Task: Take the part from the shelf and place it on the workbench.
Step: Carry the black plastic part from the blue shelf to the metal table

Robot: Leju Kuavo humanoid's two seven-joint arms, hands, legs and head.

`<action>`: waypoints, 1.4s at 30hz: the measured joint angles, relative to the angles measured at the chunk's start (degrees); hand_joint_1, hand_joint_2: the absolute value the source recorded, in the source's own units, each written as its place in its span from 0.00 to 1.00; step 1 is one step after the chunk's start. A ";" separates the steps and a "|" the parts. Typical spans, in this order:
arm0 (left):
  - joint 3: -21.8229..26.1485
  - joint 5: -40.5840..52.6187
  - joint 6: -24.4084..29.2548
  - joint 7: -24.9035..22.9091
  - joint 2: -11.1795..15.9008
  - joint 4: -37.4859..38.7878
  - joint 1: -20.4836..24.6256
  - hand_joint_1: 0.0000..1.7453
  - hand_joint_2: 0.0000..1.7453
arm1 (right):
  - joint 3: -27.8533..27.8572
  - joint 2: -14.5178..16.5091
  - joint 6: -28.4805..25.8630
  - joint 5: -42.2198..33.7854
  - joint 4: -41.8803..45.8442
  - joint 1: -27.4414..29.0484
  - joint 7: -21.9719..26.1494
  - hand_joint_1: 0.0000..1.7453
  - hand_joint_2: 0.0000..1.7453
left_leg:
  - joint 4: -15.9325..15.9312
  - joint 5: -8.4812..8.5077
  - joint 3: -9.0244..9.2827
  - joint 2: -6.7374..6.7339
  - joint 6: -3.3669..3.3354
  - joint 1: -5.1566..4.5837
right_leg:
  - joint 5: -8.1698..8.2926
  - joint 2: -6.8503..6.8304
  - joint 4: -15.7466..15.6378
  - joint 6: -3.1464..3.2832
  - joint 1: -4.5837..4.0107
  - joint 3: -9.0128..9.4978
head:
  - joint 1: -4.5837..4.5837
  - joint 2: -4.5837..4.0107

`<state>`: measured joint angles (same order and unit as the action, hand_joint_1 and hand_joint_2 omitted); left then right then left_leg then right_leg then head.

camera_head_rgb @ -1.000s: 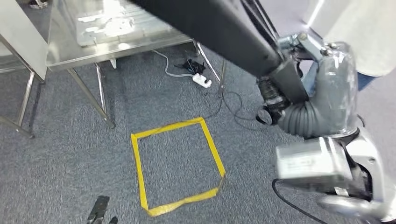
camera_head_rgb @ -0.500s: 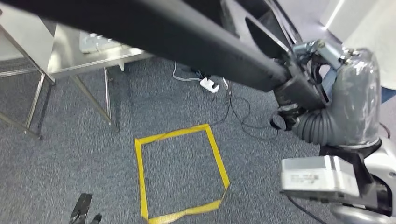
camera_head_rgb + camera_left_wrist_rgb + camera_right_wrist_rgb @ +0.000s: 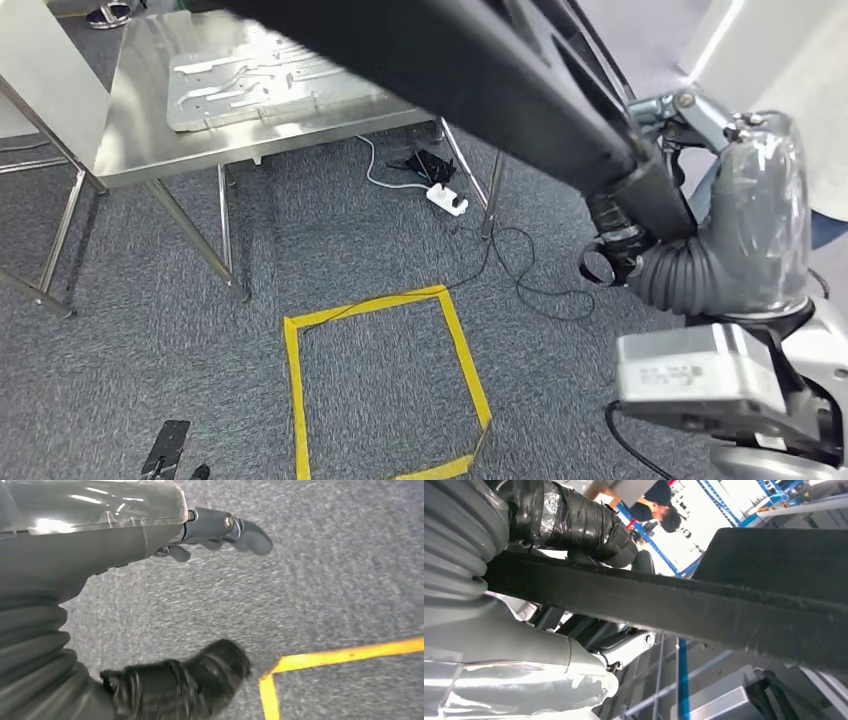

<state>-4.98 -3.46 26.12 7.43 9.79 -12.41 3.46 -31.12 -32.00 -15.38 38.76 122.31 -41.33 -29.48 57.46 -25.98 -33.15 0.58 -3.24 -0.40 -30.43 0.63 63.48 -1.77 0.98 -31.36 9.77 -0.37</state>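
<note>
One steel workbench [image 3: 130,150] far left, a flat metal plate [image 3: 270,75] on top. Left hand [image 3: 200,530] hangs over carpet — fingers apart, empty. Yellow tape square [image 3: 385,380] mid-floor. Long black part [image 3: 480,70] crosses above — gripped at its right end by right hand [image 3: 745,215].

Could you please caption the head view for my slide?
Right robot hand carries a long black part toward the steel workbench, above a yellow tape square.

A matt black, finely textured part [image 3: 480,70] is seen; the workbench [image 3: 130,150] is polished metal, the carpet [image 3: 150,330] rough grey cloth, the right hand [image 3: 745,230] covered in seemingly glossy plastic film.
</note>
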 joint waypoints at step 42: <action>-3.39 -0.01 -1.19 -2.16 -1.10 -0.14 1.75 0.00 1.00 | 23.95 -13.00 -2.77 -11.62 -31.71 19.77 0.00 0.98 1.00 | 1.16 -5.04 3.76 0.35 1.34 -0.32 | 7.21 -0.53 -3.56 -0.12 0.65 -7.74 | -3.14 0.01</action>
<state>-8.37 -3.47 24.93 5.26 8.69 -12.55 5.21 -7.17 -45.00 -18.14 27.15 90.60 -21.56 -29.49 58.62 -31.02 -29.40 0.93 -1.90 -0.72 -23.23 0.11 59.92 -1.89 1.63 -39.10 6.63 -0.37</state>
